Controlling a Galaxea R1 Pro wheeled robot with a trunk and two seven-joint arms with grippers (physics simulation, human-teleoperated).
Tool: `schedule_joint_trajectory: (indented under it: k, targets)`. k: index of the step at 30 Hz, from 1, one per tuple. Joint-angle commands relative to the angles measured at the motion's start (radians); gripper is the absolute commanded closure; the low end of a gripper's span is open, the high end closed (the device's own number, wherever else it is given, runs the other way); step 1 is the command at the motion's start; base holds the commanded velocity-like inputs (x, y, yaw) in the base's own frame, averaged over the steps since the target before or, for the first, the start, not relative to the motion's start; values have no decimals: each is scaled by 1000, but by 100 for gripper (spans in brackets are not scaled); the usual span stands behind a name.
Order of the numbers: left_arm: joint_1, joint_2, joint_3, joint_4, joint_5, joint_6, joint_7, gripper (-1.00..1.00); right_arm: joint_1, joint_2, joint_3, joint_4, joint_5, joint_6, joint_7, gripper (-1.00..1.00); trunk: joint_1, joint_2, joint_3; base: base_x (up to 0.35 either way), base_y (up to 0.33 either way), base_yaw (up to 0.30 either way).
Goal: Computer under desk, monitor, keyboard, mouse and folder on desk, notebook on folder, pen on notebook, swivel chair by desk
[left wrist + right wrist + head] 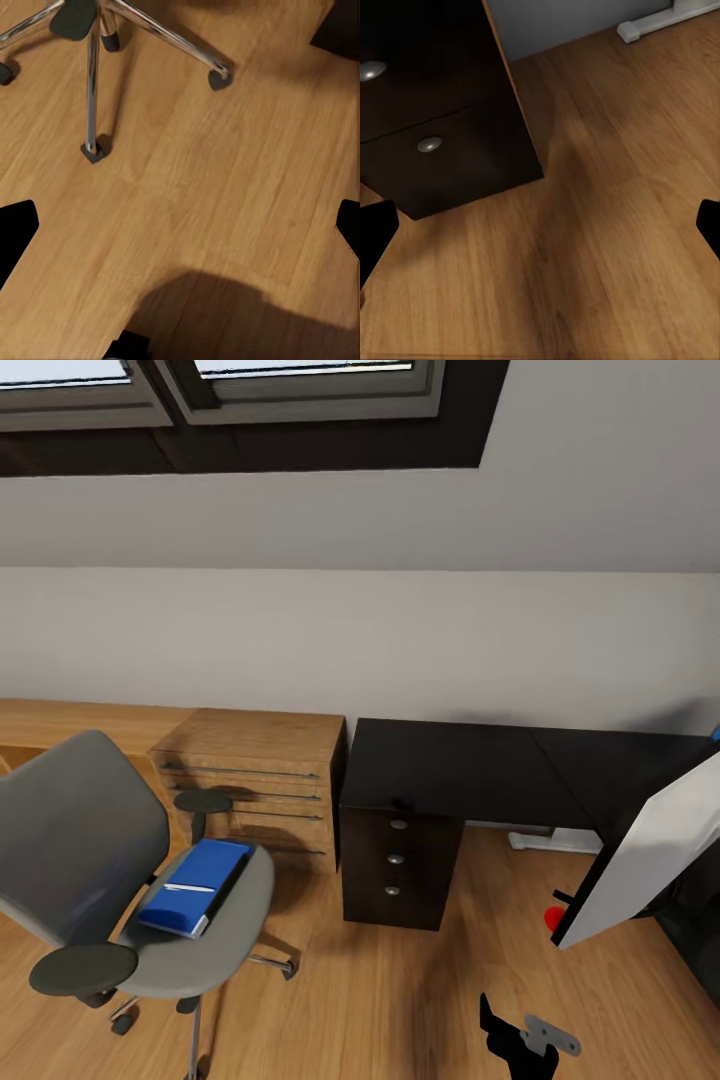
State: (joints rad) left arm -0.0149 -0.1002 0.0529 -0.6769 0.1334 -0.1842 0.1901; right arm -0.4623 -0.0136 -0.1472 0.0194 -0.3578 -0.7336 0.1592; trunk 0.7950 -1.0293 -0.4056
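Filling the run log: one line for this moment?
folder: on swivel chair seat | desk: top bare here | monitor: tilted, at desk's right end | left claw: open | right claw: open

Folder (195, 886) on swivel chair (95, 850) seat at left, desk (500, 770) to its right, monitor (650, 850) tilted at desk's right end

High head view over desk (500, 770); wrist views low, seemingly floorward.

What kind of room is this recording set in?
Probably a home office corner under a sloped ceiling: a black desk with drawers, a grey swivel chair carrying a blue folder, and an oak drawer unit on wood flooring.
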Motion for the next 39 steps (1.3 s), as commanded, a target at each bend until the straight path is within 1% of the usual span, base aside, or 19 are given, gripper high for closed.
schedule_joint_trajectory:
  k: [1,6,7,10,12,16,18,19,21,22,23,26,27,28,29,30,31,34,39]
  targets:
    - [0,-1,1,-3,9,-4,-1,-100,-1,0,-8,2,-4,-3,10,-100,0,-1,-1,0,0,0]
    - [0,0,2,-58,10,-2,1,-100,-1,0,-4,0,6,-7,11,-100,0,-1,-1,0,0,0]
    - [0,-4,0,-338,13,238,8,-100,-1,3,0,-40,140,-3,16,-100,0,-1,-1,0,0,0]
    - [0,-4,0,-398,14,316,10,-100,-2,17,0,-81,150,15,14,-100,0,-1,-1,0,0,0]
    - [0,-6,0,-471,14,384,12,-100,-2,39,-1,-155,159,74,-1,-100,0,-1,-1,0,0,0]
    - [0,-13,-1,-532,14,417,13,-100,-2,50,-1,-245,162,176,-37,-100,0,-1,-1,0,0,0]
    - [0,-27,-1,-574,14,450,14,-100,-2,55,0,-334,163,298,-75,-100,0,-1,-1,0,0,0]
    - [1,-35,-1,-590,15,502,14,-100,-2,60,0,-396,163,389,-95,-100,0,-1,-1,0,0,0]
    - [-6,-42,-1,-609,16,595,16,-100,-4,69,1,-470,163,503,-111,-100,0,-1,-1,0,0,0]
    - [-10,-43,-1,-614,16,616,16,-100,-5,71,1,-485,163,527,-115,-100,0,-1,-1,0,0,0]
    - [-60,-59,0,-630,18,699,17,-100,-34,81,6,-535,164,670,-159,-100,0,-1,-1,0,0,0]
    - [-88,-66,1,-634,21,727,17,-100,-84,83,10,-547,164,763,-206,-100,0,-1,-1,0,0,0]
    - [-105,-69,3,-636,33,741,17,-100,-156,83,11,-552,162,876,-267,-100,0,-1,-1,0,0,0]
    - [-108,-69,5,-636,39,744,17,-100,-180,83,11,-553,160,913,-285,-100,0,-1,-1,0,0,0]
    - [-113,-70,9,-637,53,747,16,-100,-221,82,10,-555,156,978,-309,-100,0,-1,-1,0,0,0]
    - [-115,-70,10,-637,59,748,16,-100,-237,82,9,-557,154,1004,-317,-100,0,-1,-1,0,0,0]
    - [-117,-70,11,-638,69,750,15,-100,-269,80,7,-564,150,1048,-330,-100,0,-1,-1,0,0,0]
    - [-120,-68,12,-639,79,751,13,-100,-285,82,8,-576,152,1058,-339,-100,0,-1,-1,0,0,0]
    - [-121,-65,13,-634,85,750,15,-100,-300,77,10,-593,164,1033,-347,-100,0,-1,-1,41,0,0]
